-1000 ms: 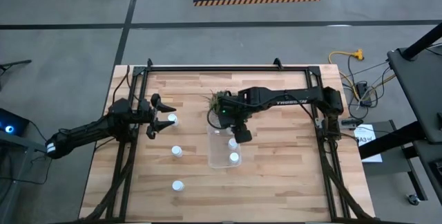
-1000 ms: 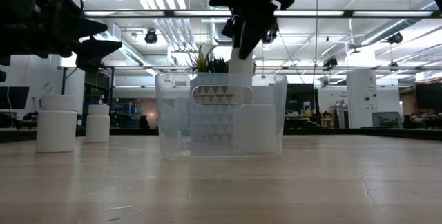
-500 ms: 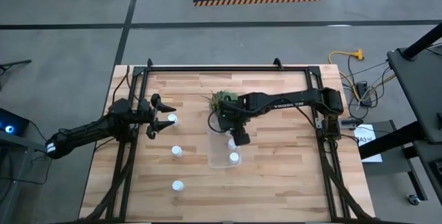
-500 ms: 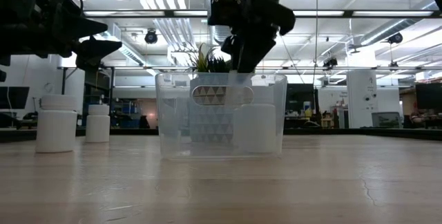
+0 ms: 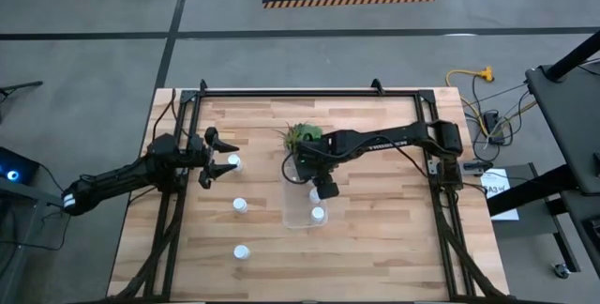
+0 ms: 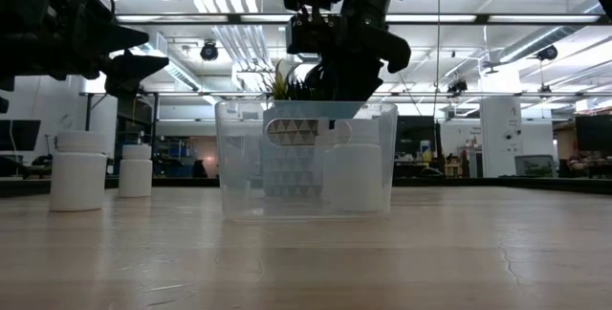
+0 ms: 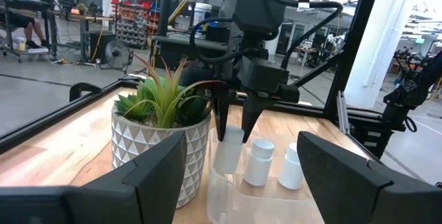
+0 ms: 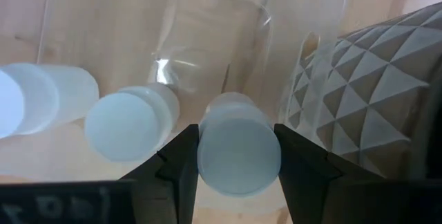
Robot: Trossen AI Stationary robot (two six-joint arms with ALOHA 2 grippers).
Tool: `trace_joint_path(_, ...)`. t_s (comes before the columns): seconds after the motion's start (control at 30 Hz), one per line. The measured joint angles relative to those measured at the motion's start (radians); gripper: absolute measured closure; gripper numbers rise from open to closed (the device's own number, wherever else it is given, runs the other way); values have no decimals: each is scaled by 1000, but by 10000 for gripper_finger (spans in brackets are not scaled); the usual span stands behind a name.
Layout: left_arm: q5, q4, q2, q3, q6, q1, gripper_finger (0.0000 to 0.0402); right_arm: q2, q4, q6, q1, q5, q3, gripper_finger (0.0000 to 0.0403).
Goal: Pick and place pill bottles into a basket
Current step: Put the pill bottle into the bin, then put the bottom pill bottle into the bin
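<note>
My right gripper (image 5: 323,188) is shut on a white pill bottle (image 8: 238,153) and reaches down into the clear basket (image 5: 287,212). Two more pill bottles (image 7: 259,162) (image 7: 290,167) stand on the basket's floor. My left gripper (image 5: 223,155) waits open at the table's left, level, well above the wood, with a pill bottle (image 5: 234,162) standing on the table just beyond its fingertips. Two further pill bottles (image 5: 240,205) (image 5: 242,251) stand upright on the table nearer the front edge. My right gripper pinches the pill bottle's upper end (image 8: 207,156) between its two fingers (image 7: 221,122), which come steeply from above. The bottle hangs nearly upright below them, inside the basket's walls (image 6: 239,157). Whether its bottom touches the basket floor I cannot tell.
A green plant in a white patterned pot (image 5: 298,138) stands right against the basket's far end, close to my right gripper. A dark metal frame (image 5: 281,92) runs around the table's sides and back. Bare wood (image 5: 375,238) lies to the basket's right and front.
My right gripper has gone straight down with the pill bottle, from above the basket's rim to inside the basket. The bottle has stayed upright in the hold.
</note>
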Motion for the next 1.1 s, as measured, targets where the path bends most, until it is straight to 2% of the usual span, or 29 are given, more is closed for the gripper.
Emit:
trace_joint_path(0.37, 0, 0, 0, 0, 0, 0, 143, 12, -10, -15, 0, 22, 4, 257)
trace_joint_path(0.6, 0, 0, 0, 0, 0, 0, 143, 13, -9, -15, 0, 18, 10, 163)
trace_joint_path(0.73, 0, 0, 0, 0, 0, 0, 143, 14, -9, -16, 0, 17, 11, 139)
trace_joint_path(1.1, 0, 0, 0, 0, 0, 0, 143, -10, -9, -14, 0, 52, 10, 150)
